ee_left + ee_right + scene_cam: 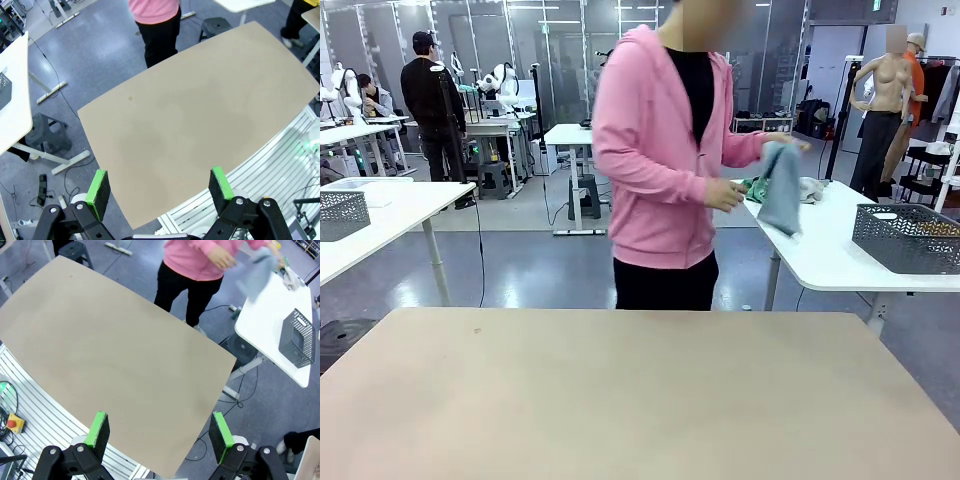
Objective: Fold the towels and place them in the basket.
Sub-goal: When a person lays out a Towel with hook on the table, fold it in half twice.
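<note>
You are at the very start of the job: no towel has reached your work surface yet. The person stands at the far edge of the tan table, turned toward 3 o'clock, and holds one pale blue-grey towel hanging from one hand above the near corner of the white side table. In the right wrist view that same towel sits at about 1 o'clock. The dark mesh basket rests on that side table too, at 3 o'clock in the front view and well apart from your table, with open floor between. Your left gripper is spread wide, green pads far apart, with nothing between them; your right gripper is the same, wide and unloaded. Both hang high above the table. My reading is that the next move belongs to the person, who has to lay or hand over the towel, so hold off until the cloth is within reach. The tan top gives you broad, flat room for spreading and folding. Mind its near edge, where the slatted white frame begins, and its far edge, where the person's body is close. The basket looks beyond easy reach where it stands, so expect it to come nearer first.
</note>
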You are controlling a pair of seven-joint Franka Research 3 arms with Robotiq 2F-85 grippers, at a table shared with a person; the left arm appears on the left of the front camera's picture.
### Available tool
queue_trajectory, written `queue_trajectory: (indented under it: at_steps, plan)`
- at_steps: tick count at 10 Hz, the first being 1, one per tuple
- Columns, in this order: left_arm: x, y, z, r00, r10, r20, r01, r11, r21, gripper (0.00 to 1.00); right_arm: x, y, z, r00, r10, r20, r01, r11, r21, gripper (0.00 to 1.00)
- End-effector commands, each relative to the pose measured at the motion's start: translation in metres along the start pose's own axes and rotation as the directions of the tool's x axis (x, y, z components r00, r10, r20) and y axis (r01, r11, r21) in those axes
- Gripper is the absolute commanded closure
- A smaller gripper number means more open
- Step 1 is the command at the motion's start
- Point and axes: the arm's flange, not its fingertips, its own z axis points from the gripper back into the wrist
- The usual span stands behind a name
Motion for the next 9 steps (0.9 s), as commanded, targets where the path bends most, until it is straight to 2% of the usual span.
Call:
queue_trajectory:
  at_steps: [1, 9]
  plan:
    - [0.0015, -0.0002, 0.0009, 1.000, -0.003, 0.002, 0.003, 1.000, -0.002, 0.00, 0.0006, 0.0000, 0.0000, 1.000, 0.004, 0.003, -0.004, 1.000, 0.007, 0.00]
    - [0.0015, -0.0002, 0.0009, 1.000, -0.003, 0.002, 0.003, 1.000, -0.002, 0.00, 0.0006, 0.0000, 0.0000, 1.000, 0.004, 0.003, -0.004, 1.000, 0.007, 0.00]
